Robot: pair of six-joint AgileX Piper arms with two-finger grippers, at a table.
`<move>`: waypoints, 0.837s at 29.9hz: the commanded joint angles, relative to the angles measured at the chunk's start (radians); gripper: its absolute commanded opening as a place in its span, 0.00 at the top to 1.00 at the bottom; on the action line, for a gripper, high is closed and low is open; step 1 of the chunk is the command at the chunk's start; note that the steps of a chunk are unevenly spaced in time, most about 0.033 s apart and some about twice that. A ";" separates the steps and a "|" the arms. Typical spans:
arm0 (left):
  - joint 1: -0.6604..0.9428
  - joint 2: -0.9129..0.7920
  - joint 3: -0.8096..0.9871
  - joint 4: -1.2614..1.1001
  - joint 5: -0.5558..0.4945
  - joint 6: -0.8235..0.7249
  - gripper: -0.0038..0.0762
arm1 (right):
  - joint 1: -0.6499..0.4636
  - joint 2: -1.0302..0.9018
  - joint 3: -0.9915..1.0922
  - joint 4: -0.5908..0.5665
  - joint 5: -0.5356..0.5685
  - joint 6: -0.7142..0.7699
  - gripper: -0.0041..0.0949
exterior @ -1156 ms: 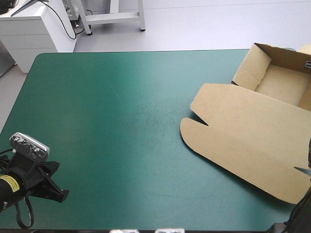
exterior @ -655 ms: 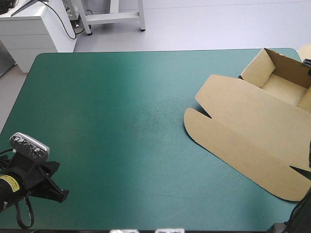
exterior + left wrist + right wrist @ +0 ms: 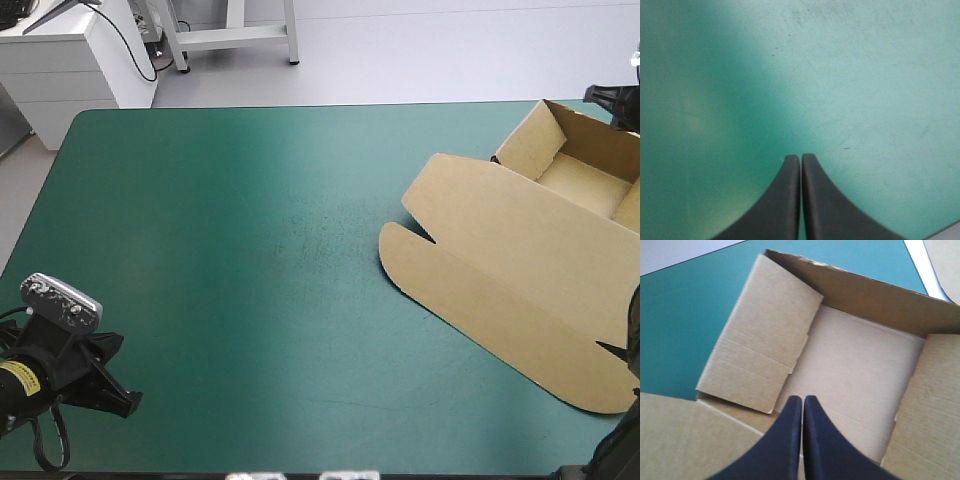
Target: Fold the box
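Matt brown ribbed board of the box (image 3: 520,260); teal-green cover (image 3: 200,250) smooth, faintly scratched

- One brown box (image 3: 520,290).
- Two grippers: the left gripper (image 3: 800,158), the right gripper (image 3: 802,399).
- Four black fingers (image 3: 782,205), two on each gripper.
- One table (image 3: 230,230) with a teal-green cover.

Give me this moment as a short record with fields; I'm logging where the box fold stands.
box: open tray with walls up at the table's far right corner, lid lying flat
left gripper: jaws shut, empty, over bare cover by the near left corner
right gripper: jaws shut, empty, above the tray's floor
table: teal-green cover
grasp: neither gripper holds the box
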 commanded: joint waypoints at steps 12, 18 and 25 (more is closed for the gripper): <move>0.002 0.005 -0.022 -0.017 0.038 -0.015 0.96 | 0.292 -0.270 0.231 -0.063 -0.004 -0.084 0.96; 0.002 0.005 -0.022 -0.073 0.030 -0.015 0.96 | 0.302 -0.502 0.554 -0.167 -0.030 -0.146 0.96; 0.002 0.005 0.023 -0.142 -0.048 -0.015 0.96 | 0.302 -0.878 0.963 -0.056 -0.189 -0.251 0.96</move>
